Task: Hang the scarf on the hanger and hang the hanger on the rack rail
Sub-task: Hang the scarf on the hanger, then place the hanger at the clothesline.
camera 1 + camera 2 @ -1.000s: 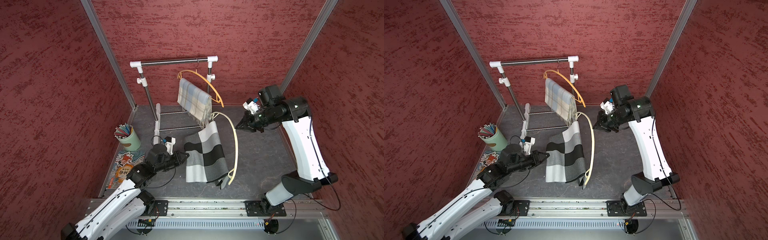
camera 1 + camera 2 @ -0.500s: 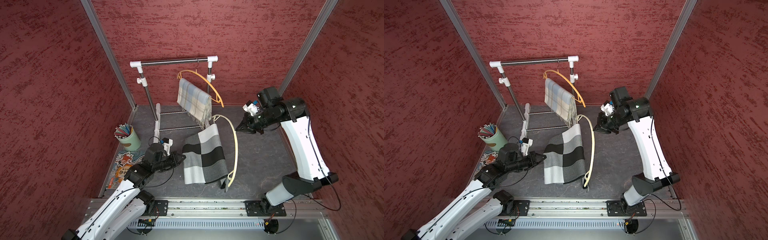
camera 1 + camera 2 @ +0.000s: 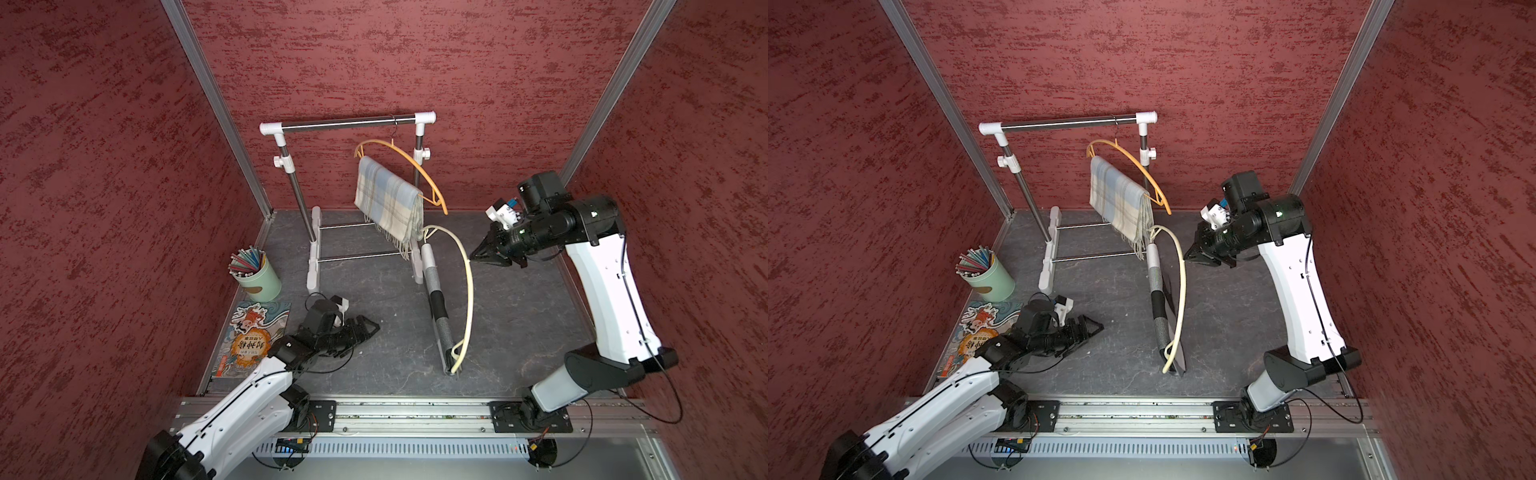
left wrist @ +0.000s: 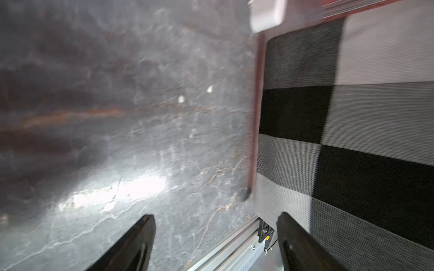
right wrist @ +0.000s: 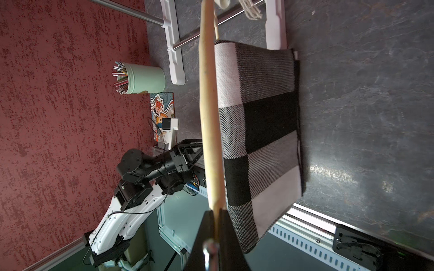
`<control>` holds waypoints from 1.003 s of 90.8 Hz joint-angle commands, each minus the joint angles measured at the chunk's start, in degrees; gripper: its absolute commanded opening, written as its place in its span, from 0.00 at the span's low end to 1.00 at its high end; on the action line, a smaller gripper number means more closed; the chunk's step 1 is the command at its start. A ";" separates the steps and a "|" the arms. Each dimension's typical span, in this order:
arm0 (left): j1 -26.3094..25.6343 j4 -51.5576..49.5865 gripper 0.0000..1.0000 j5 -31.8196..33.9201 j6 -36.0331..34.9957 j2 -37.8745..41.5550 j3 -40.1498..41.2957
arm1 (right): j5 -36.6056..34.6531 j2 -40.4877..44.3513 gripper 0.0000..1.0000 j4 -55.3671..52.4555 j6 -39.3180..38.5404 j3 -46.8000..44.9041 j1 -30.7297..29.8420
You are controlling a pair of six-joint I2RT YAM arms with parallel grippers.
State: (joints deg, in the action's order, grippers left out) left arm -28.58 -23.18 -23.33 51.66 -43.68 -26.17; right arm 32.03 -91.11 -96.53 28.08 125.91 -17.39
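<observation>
Layout: dark slate surface (image 3: pixel 374 291) with a clothes rack at the back. The rack's top rail (image 3: pixel 345 124) already carries an orange hanger (image 3: pixel 419 168) with a pale plaid scarf (image 3: pixel 388 203).

Key relation: the cream hanger (image 3: pixel 469 291) is held in the air by the right arm. Its long axis runs from the rack's foot toward the robot's base, roughly square to the rail. The rail lies higher, further back and to the robot's left of the right gripper (image 3: pixel 478 257). Judgement: the coming move is the left arm reaching across to the near end of the cream hanger and scarf, while the right arm holds still. Only the left arm is free to do it.

Task item: the checked scarf (image 5: pixel 258 117), in black, grey and white blocks, is draped over the cream hanger. It hangs flat and folded, and shows edge-on in both top views. Draping looks done. I cannot tell whether its lower edge clears the surface.

Right gripper: jaws pinched tight on the cream hanger's neck, just under the metal hook (image 5: pixel 209 246).

Left gripper (image 4: pixel 216 225): jaws wide, nothing between them. It sits low over the surface, on the robot's left of the checked scarf and apart from it.
</observation>
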 commanded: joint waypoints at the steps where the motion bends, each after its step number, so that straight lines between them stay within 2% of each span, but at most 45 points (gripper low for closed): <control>1: 1.45 -4.65 0.81 0.32 -6.55 0.67 -8.75 | 2.65 1.87 0.00 -0.07 0.86 1.00 0.36; 11: -0.14 -1.46 0.77 -6.94 -8.68 -2.87 -15.87 | 0.96 2.22 0.00 0.13 0.33 -0.05 0.37; 16: -4.55 -0.30 0.77 -7.66 -10.15 -5.06 -20.44 | 0.51 2.53 0.00 0.78 0.36 -1.01 0.33; 30: -20.89 -8.25 0.82 0.50 -17.74 -15.38 -39.24 | 0.25 3.21 0.00 3.29 1.29 -3.50 0.27; 38: -28.29 -11.37 0.84 4.77 -20.29 -22.36 -46.92 | 0.48 3.27 0.00 4.07 1.60 -4.07 0.32; 47: -34.39 -14.51 0.84 9.40 -22.04 -29.58 -53.08 | 0.75 3.27 0.00 4.31 1.55 -4.14 0.25; 56: -37.00 -15.68 0.84 12.23 -22.10 -35.66 -56.29 | 1.14 3.41 0.00 4.40 1.71 -4.11 0.32; 61: -37.98 -16.08 0.81 13.17 -21.68 -38.11 -57.51 | 1.19 3.45 0.00 4.42 1.65 -4.05 0.31; 77: -39.70 -16.99 0.59 16.42 -20.54 -43.15 -60.28 | 1.55 3.53 0.00 4.15 0.99 -4.09 0.36; 91: -41.20 -16.24 0.17 18.39 -20.54 -42.65 -61.41 | 1.54 3.78 0.00 4.43 0.50 -4.54 0.26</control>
State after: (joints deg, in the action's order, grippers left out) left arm -69.04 -39.11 -8.43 31.24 -88.03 -85.58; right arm 30.22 -89.86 -95.20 28.91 121.32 -17.30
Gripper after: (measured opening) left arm 0.297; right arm 0.082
